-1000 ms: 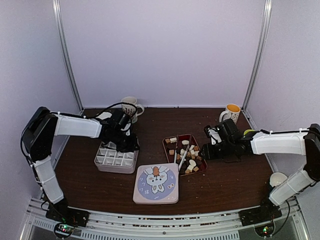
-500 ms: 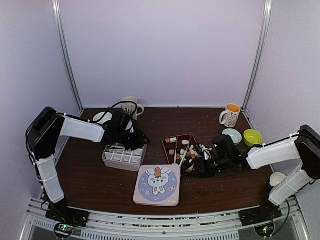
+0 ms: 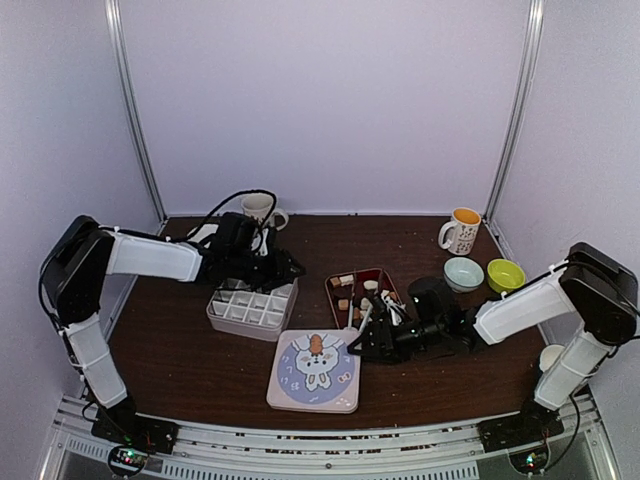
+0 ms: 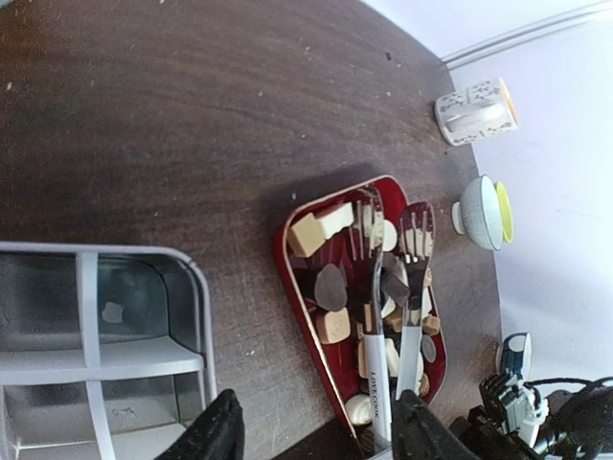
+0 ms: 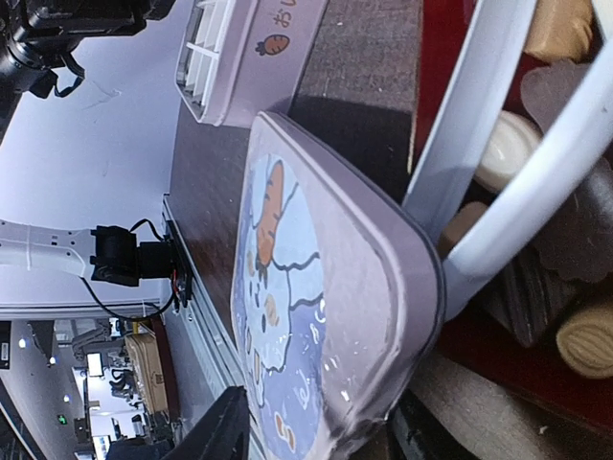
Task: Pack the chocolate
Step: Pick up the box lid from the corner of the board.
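Packing barely begun: chocolate [image 4: 332, 326] lay heaped in red tray [image 4: 287, 273] at table centre, tongs [image 4: 374, 355] on top. Divider box [image 3: 250, 308] looked unfilled. Left gripper [image 4: 314, 431] spread, empty; right gripper [image 5: 321, 431] spread near tongs' handle.

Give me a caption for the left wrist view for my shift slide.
Open left gripper hovers between the divided box and the red tray of chocolates with tongs on top.

Divided box [image 4: 204, 307] cut off at left edge, tongs [image 5: 474, 115] cropped at bottom, chocolate [image 5: 586, 340] partly under them
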Robot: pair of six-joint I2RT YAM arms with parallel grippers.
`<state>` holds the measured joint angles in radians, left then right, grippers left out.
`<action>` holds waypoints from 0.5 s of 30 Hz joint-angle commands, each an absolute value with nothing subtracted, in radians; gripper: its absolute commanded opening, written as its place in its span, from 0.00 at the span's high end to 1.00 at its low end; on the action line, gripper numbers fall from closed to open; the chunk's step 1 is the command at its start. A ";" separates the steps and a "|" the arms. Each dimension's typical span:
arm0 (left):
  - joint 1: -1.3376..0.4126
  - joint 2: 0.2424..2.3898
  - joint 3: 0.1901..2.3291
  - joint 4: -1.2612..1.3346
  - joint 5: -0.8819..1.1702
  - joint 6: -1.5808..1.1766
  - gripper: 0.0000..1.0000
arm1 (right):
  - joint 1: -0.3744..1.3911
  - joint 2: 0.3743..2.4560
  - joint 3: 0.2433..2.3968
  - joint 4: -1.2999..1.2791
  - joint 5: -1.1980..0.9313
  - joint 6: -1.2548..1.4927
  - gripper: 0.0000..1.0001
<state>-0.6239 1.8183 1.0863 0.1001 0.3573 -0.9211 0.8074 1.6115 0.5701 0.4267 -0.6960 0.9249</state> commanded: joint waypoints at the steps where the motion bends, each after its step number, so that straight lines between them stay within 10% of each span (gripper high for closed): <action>1: -0.630 1.719 1.066 0.101 0.338 -0.837 0.41 | 0.812 1.648 0.568 0.541 -0.717 0.975 0.54; 15: -0.629 1.503 1.040 -0.019 0.286 -0.656 0.39 | 0.805 1.633 0.569 0.618 -0.767 0.968 0.80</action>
<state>-0.6239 1.5322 1.0424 -0.0025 0.2546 -0.7460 0.8070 1.6875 0.5632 0.5854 -0.7406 0.9958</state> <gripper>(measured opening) 0.614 0.220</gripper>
